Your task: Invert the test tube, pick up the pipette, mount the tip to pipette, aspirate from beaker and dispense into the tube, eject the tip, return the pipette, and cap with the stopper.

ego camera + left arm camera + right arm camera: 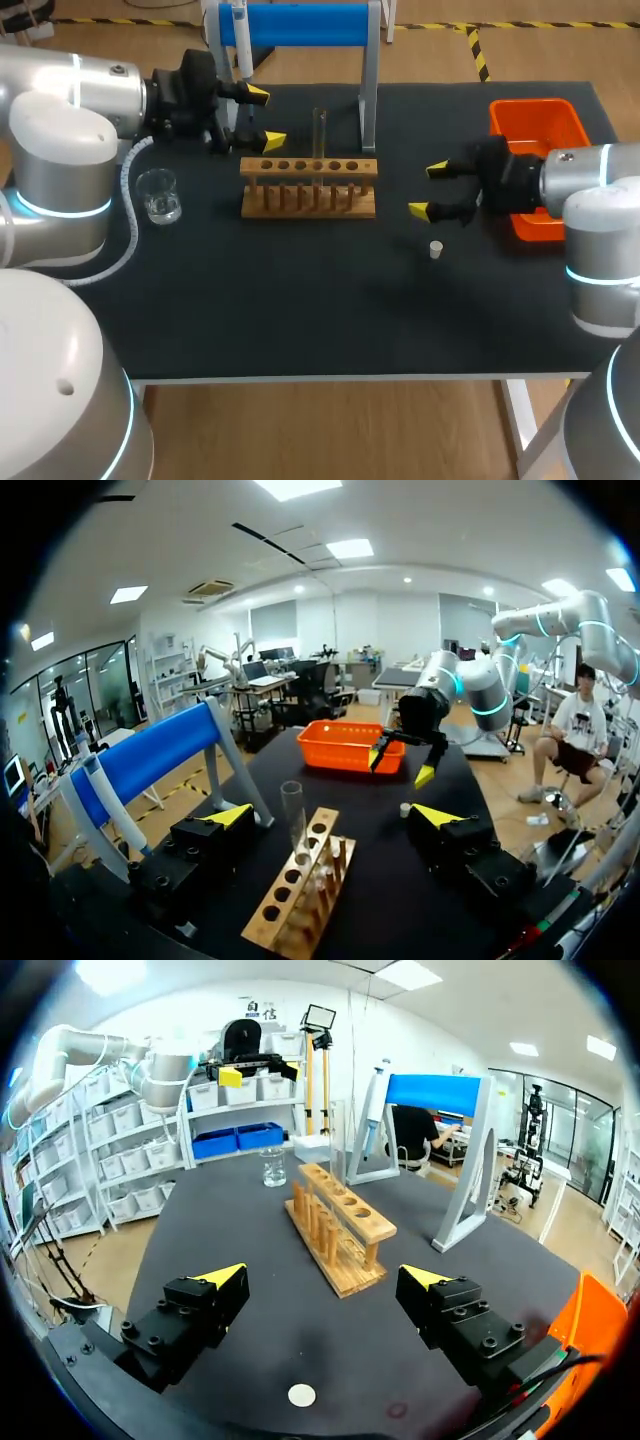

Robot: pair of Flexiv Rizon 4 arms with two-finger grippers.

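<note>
I find the test tube (320, 135) upright in the wooden rack (310, 210), just ahead of my left jaws, nearer than my right jaws; both sets stand apart, empty.

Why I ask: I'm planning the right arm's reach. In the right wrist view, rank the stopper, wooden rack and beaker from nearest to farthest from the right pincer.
1. Stopper: on the table, just under the right pincer.
2. Wooden rack: ahead of the pincer.
3. Beaker: beyond the rack's far end.
</note>
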